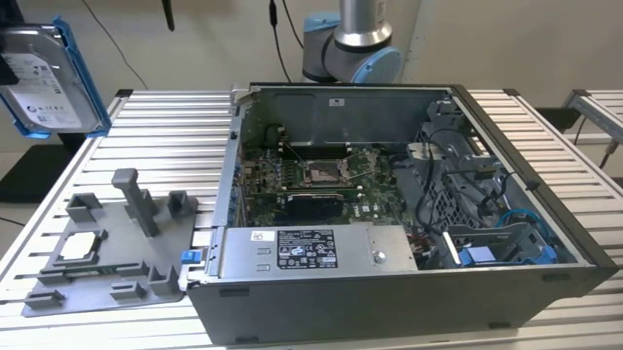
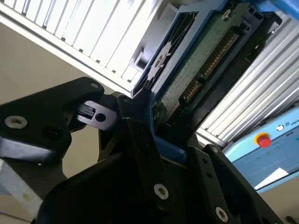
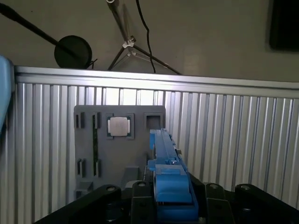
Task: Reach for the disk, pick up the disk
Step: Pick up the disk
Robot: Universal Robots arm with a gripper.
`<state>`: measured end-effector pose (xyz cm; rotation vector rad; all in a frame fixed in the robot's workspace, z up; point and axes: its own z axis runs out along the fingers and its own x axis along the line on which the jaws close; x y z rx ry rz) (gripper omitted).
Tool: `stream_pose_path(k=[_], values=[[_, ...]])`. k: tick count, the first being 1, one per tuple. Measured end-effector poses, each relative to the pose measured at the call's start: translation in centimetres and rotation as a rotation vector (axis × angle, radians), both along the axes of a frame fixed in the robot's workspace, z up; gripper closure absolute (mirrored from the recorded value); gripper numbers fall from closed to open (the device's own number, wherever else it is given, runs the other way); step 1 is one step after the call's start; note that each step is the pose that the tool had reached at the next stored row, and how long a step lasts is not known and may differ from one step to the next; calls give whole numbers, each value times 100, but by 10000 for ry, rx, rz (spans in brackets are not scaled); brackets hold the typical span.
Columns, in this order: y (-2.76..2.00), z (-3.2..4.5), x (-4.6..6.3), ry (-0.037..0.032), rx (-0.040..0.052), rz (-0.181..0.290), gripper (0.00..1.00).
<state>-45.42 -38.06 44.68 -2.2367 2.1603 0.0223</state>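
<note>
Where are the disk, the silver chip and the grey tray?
the disk (image 1: 44,79), exterior view, on its white label.
the silver chip (image 3: 118,126), first wrist view, on its top face.
the grey tray (image 1: 117,253), exterior view, on its bare floor.

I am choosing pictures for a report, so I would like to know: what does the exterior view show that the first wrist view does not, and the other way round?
The exterior view adds the open computer case with its motherboard, the arm behind it, and the labelled face of the disk, held up in the air at the exterior view's left. The first wrist view adds the end effector shut on the disk, seen edge-on, and a tripod beyond the table. Both share the disk, the slatted table, the grey fixture plate and the small silver chip resting in it.
</note>
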Motion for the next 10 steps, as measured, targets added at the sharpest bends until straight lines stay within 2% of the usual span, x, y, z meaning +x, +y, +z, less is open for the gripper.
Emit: stream_pose_path(k=[10], values=[[0, 390, 1, 1, 22, -192, 100]])
